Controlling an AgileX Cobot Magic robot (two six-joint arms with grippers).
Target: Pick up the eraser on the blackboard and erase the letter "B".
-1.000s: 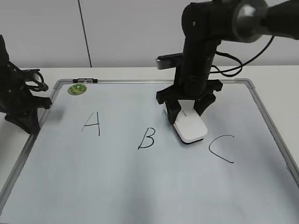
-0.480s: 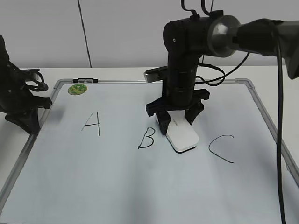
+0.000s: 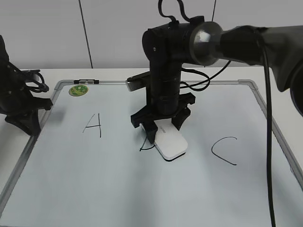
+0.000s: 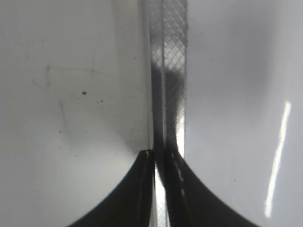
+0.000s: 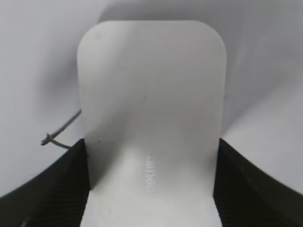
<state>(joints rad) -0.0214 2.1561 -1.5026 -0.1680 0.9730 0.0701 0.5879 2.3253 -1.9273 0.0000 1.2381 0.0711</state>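
Note:
The blackboard (image 3: 118,189) is a pale whiteboard with a grey frame, lying flat on the table. My right gripper (image 3: 163,128) is shut on the white eraser (image 3: 170,144), which rests on the board over the letter "B" (image 3: 146,147); only the letter's lower left strokes show. In the right wrist view the eraser (image 5: 151,109) fills the space between the black fingers (image 5: 61,189), and a short piece of black line (image 5: 61,132) sticks out at its left. My left gripper (image 4: 160,156) is shut on the board's left frame (image 4: 168,71).
The handwritten "A" (image 3: 93,125) lies left of the eraser and the "C" (image 3: 223,150) right of it. A round green magnet (image 3: 78,90) sits at the board's far left corner. The left arm (image 3: 19,101) stands at the board's left edge.
My right gripper has carried the eraser leftward and down to the board, from beside the "C" onto the "B". Most of the "B" is now covered or gone. The left arm has not moved.

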